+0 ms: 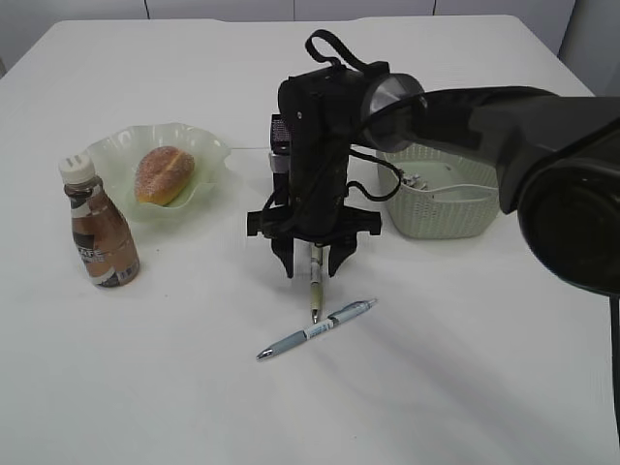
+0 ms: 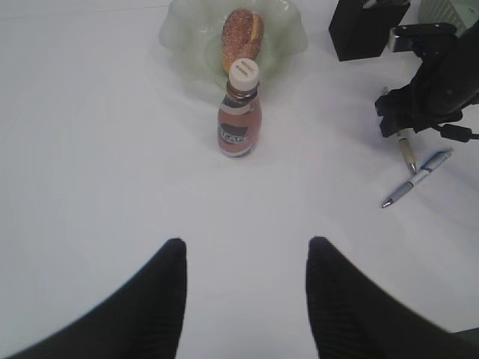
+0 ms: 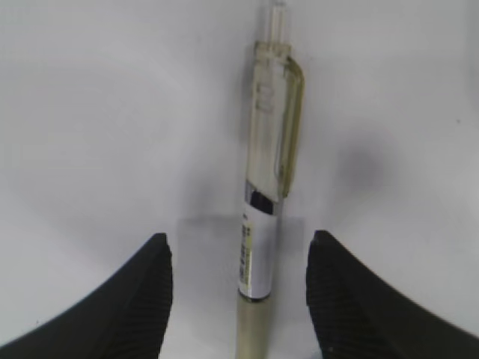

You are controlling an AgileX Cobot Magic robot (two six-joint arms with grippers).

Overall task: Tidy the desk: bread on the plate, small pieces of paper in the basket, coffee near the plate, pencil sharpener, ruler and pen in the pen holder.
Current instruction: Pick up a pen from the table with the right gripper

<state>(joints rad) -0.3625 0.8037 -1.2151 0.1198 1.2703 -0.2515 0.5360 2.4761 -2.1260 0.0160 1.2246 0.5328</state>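
Right fingers (image 3: 236, 299) apart, straddling clear pen (image 3: 266, 187) lying flat on desk (image 1: 465, 368), not yet gripping. Second pen, blue-grey (image 1: 315, 330), just beside, touching or nearly touching first pen's tip. Step in hand: pen pickup. Next: close on barrel, lift, carry to black pen holder (image 2: 367, 30) behind arm. Left fingers (image 2: 243, 292) apart, empty, hovering over bare desk. Bread (image 1: 163, 174) on plate (image 1: 208, 145), coffee (image 1: 100, 228) beside it.

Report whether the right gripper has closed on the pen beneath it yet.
Not yet: open. In the right wrist view the pen lies flat on the desk between the fingers, with clear gaps on both sides.
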